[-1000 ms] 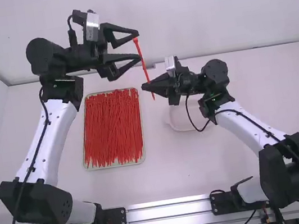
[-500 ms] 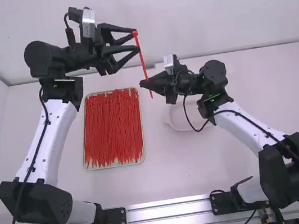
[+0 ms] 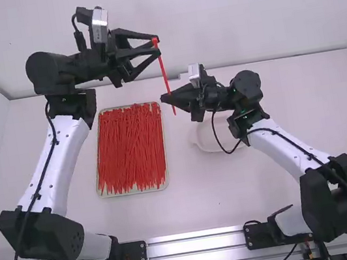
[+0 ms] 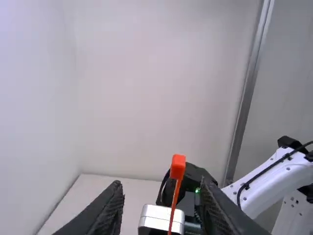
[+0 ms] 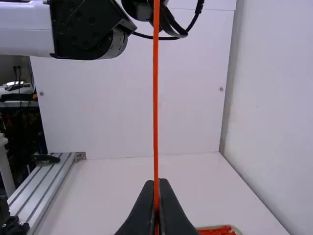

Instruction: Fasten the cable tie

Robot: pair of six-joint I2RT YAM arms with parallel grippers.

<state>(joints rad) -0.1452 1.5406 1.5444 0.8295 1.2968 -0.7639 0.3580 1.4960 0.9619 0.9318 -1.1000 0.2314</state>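
Cable tie stands upright, head up, tail pinched in right fingers; left fingers partly open near its head.

1 red cable tie, vert.

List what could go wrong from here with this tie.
1. The right end effector pinches the cable tie low, so its long free length may bend or swing.
2. The left end effector stands open around the tie's top end; closing could knock it aside.
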